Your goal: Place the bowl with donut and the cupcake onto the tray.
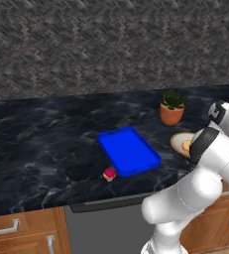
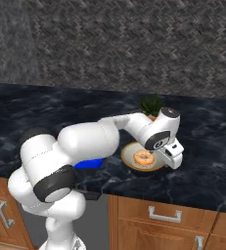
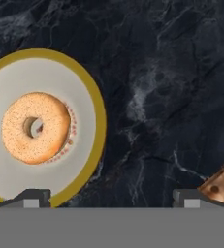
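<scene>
I see the gripper (image 3: pixel 111 197) over the bowl (image 3: pixel 87 97) holding the donut (image 3: pixel 35 127), jaws wide apart (nothing held), on the dark desk (image 3: pixel 171 72).

Left base view: set behind arm on left, high, facing forward and down over bench (image 1: pixel 46 139); wide, distant, whole tray (image 1: pixel 129 151) in frame, wall behind.
Right base view: set behind arm on right, same forward-down tilt, similar distance; arm bulks large in foreground.
Shared by both: bench, bowl (image 2: pixel 130 159), potted plant (image 2: pixel 151 105), part of tray.
Hand view: looks straight down along hand (image 3: pixel 111 196), very near bench; bowl and donut (image 3: pixel 35 127) at left.
</scene>
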